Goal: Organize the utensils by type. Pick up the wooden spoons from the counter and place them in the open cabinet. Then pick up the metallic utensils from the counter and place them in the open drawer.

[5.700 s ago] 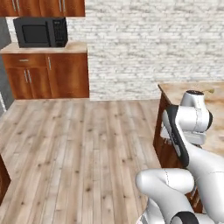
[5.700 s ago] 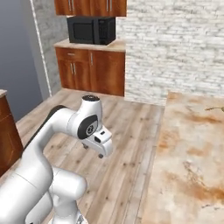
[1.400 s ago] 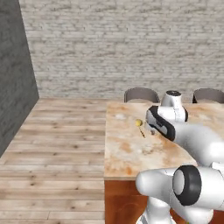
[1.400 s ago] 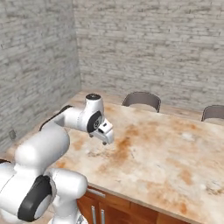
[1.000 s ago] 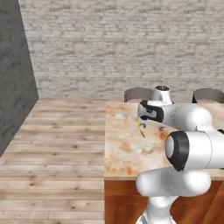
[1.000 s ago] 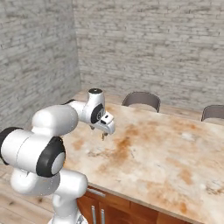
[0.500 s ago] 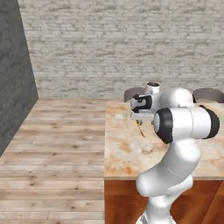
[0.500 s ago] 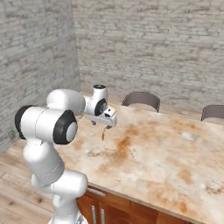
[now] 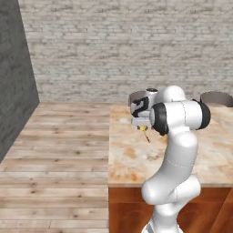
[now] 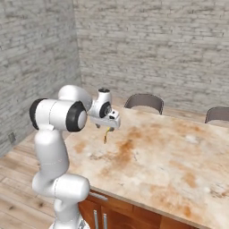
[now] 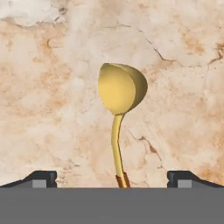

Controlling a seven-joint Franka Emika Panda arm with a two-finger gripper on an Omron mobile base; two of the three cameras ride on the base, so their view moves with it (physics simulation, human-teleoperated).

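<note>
Hand view looks straight down on a spoon (image 11: 118, 109): yellow-tan bowl at the far end, thin curved handle running back toward the jaws, a short orange-brown collar at the near end. Fingertips (image 11: 41, 178) sit wide apart, one either side of the handle, with nothing between them touching. So the jaws are spread and empty.

Left base view: gripper (image 9: 143, 127) hangs over the worktop (image 9: 132, 164) near its far left corner, spoon (image 9: 145, 134) just below it. Right base view agrees: gripper (image 10: 108, 126) above the spoon (image 10: 106, 133); whether the spoon lies flat on the worktop (image 10: 170, 165) or stands off it, I cannot tell.

Judgement on handling: looks like a wooden spoon, so light and stiff, not fragile. Handle is narrow and rounded, so it may roll or pivot in a two-finger pinch. Best hold is across the handle, near the middle or slightly toward the bowl, so the bowl's weight does not swing it. Avoid the bowl itself: curved, too broad, likely to slip. Jaws already straddle the handle; a straight descent and squeeze should do.

Destination would be the cabinet, given the material.
</note>
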